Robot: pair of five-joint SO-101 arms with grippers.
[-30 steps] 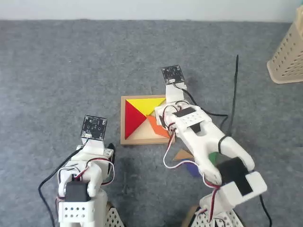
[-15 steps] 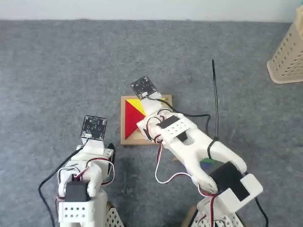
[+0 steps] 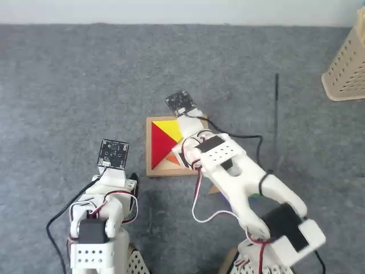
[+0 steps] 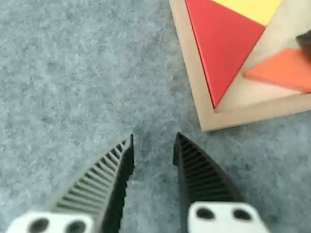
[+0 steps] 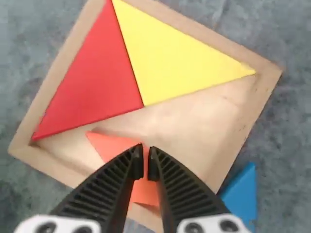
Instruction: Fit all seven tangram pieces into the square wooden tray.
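Observation:
The square wooden tray (image 3: 149, 170) lies mid-table with a red triangle (image 3: 159, 142) and a yellow triangle (image 3: 171, 126) fitted in it. An orange piece (image 5: 115, 144) rests inside the tray, by its near rim (image 5: 63, 171). My right gripper (image 5: 146, 151) is shut, its tips right over the orange piece, with nothing between the fingers. A blue triangle (image 5: 240, 190) lies on the carpet just outside the tray. My left gripper (image 4: 153, 141) stands open above bare carpet, short of the tray's corner (image 4: 208, 121).
A brown piece (image 3: 213, 189) and a green piece (image 3: 255, 196) peek out from under the right arm. A beige slatted basket (image 3: 348, 63) stands at the far right. Grey carpet lies open to the left and behind the tray.
The right arm has swung left across the tray, then eased back a little. The orange piece has slid left along the tray's near side. The left arm has kept still.

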